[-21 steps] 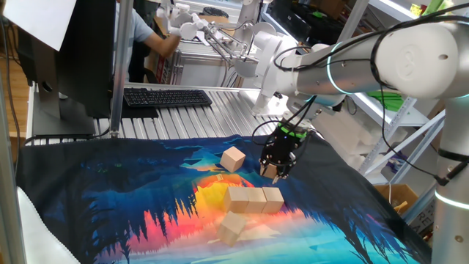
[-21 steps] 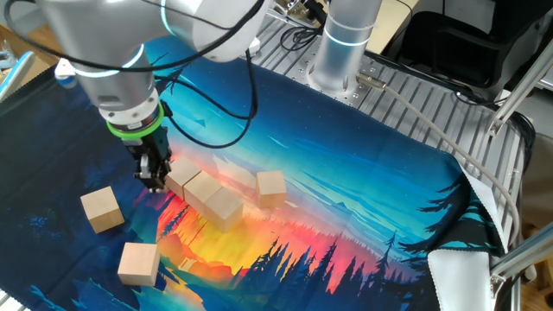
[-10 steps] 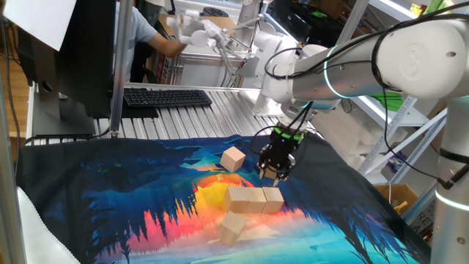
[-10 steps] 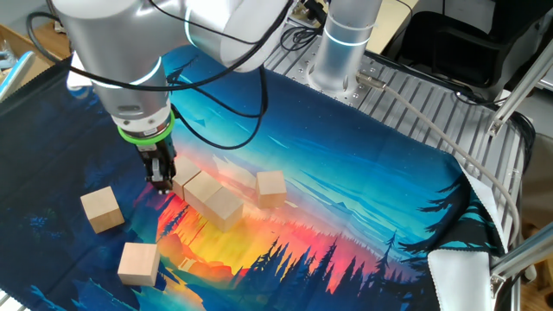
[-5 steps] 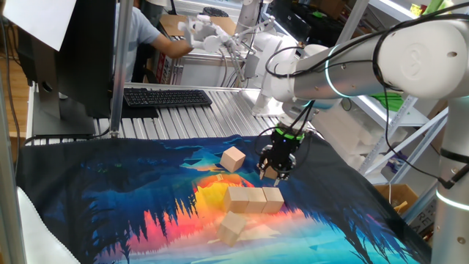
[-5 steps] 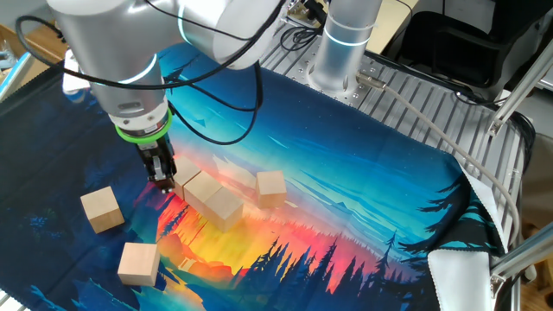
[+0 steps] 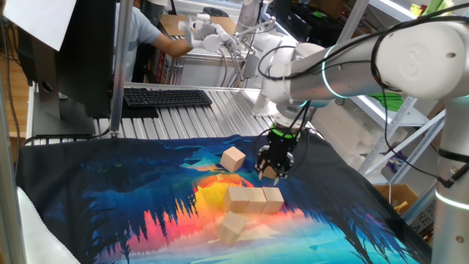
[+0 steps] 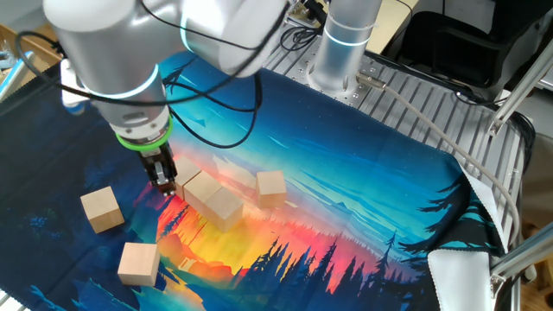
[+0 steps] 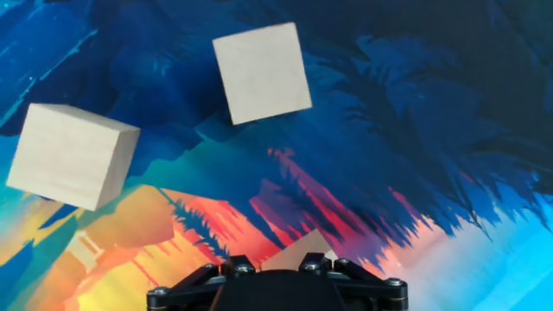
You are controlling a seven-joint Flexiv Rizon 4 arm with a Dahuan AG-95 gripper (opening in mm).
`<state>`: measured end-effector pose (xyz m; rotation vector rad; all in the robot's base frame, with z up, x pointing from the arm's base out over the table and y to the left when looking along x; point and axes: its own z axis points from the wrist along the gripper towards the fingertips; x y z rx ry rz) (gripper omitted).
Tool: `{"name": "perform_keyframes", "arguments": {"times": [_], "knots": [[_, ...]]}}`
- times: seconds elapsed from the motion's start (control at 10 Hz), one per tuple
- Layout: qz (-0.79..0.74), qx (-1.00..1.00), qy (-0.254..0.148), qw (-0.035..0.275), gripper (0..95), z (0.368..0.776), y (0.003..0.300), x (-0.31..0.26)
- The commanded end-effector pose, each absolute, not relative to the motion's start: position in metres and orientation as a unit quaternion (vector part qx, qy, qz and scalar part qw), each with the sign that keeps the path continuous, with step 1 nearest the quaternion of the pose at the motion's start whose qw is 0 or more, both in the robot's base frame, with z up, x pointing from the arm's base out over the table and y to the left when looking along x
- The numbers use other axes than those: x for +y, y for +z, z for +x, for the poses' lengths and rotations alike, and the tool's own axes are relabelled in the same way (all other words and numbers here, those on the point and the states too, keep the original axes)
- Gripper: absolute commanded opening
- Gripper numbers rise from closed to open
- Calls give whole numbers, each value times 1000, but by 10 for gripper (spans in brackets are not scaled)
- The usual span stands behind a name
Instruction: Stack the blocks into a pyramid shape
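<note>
The gripper [image 7: 272, 171], partly open, is empty and hanging just beyond the three-block row [image 7: 253, 199], which is lying at its six o'clock.

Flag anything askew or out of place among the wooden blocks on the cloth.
No pyramid yet. Three light tan wooden cubes sit in a touching row, one lies apart and turned behind them, and another sits skewed in front. A sixth block lies beside the row. Nothing damaged.
</note>
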<state>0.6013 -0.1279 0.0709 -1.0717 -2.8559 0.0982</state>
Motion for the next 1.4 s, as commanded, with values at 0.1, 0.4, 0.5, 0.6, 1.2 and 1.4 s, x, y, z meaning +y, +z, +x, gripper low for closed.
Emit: {"name": "perform_keyframes", "arguments": {"times": [0.1, 0.4, 0.5, 0.6, 1.2, 1.4], "knots": [[-421, -905, -7, 52, 380, 611, 78, -128], [-452, -891, -5, 51, 380, 634, 90, -130], [-461, -886, -11, 44, 190, 640, 91, -130], [-472, -881, -10, 41, 190, 646, 88, -128], [-493, -870, -6, 19, 570, 682, 74, -113], [-497, -868, -7, 19, 570, 693, 75, -111]]}}
